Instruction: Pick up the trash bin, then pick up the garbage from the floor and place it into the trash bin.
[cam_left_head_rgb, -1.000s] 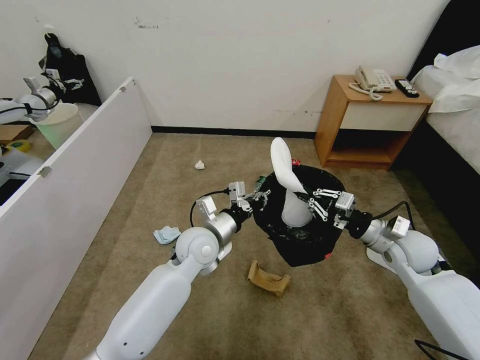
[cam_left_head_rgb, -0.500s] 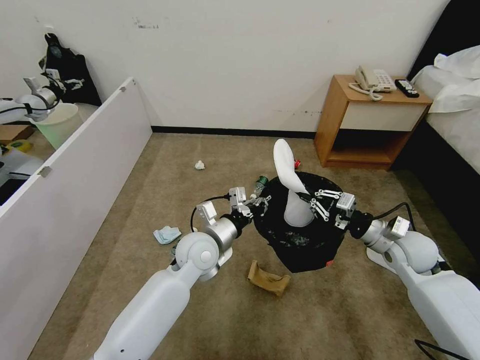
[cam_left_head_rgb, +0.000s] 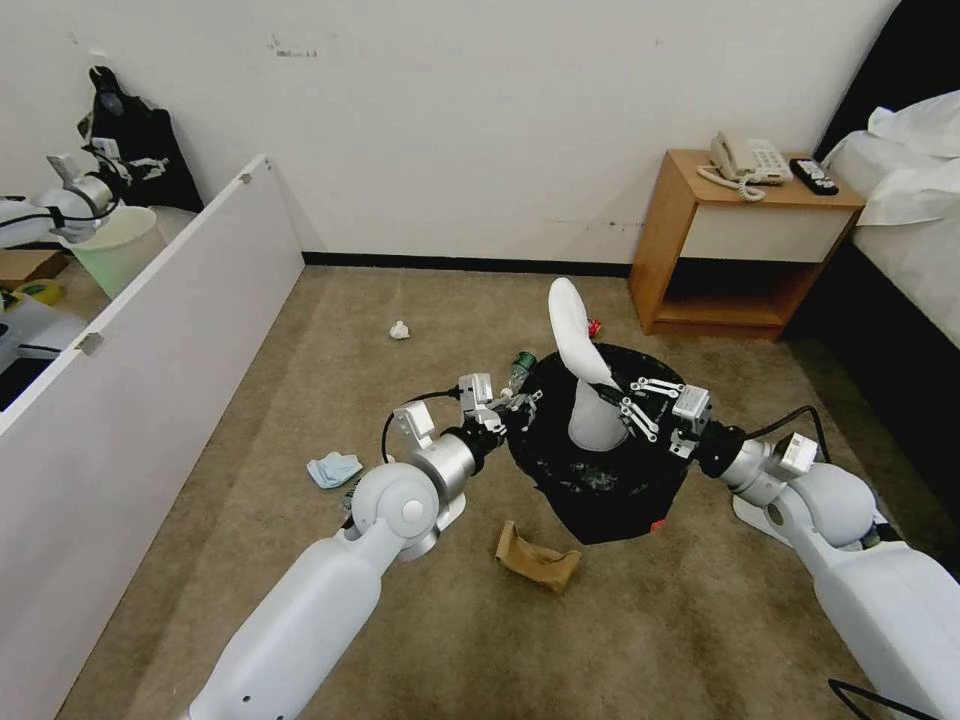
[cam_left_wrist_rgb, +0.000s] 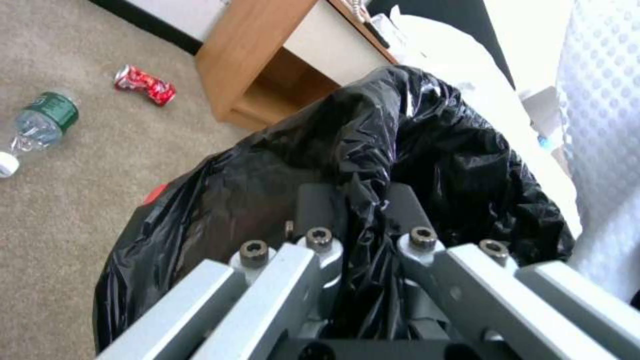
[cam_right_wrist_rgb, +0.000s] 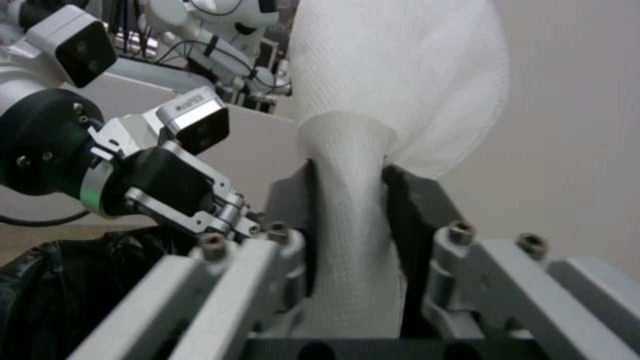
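Barely shifted, right end effector (cam_left_head_rgb: 632, 405) releases white slipper (cam_left_head_rgb: 577, 350) upright over left-held trash bin (cam_left_head_rgb: 600, 470).

A scuffed white wall (cam_left_head_rgb: 480, 120) with a black baseboard (cam_left_head_rgb: 465, 264) meets the beige-brown carpet (cam_left_head_rgb: 330, 400). A wooden nightstand (cam_left_head_rgb: 745, 245) stands beside a white-sheeted bed (cam_left_head_rgb: 915, 215). A long white panel (cam_left_head_rgb: 130, 400) runs along the left.

The bin (cam_left_head_rgb: 600, 480) sits mid-floor (cam_left_head_rgb: 300, 600), with the left claw (cam_left_head_rgb: 517, 402) at its left rim and the right claw (cam_left_head_rgb: 632, 405) at its right. A slipper (cam_left_head_rgb: 580, 350) stands in the right claw over the bin. A paper bag (cam_left_head_rgb: 537, 560) lies nearer, a mask (cam_left_head_rgb: 333, 468) to the left, a wad (cam_left_head_rgb: 400, 329) farther off. A nightstand (cam_left_head_rgb: 745, 240) stands far right, the bed (cam_left_head_rgb: 910, 230) beside it.
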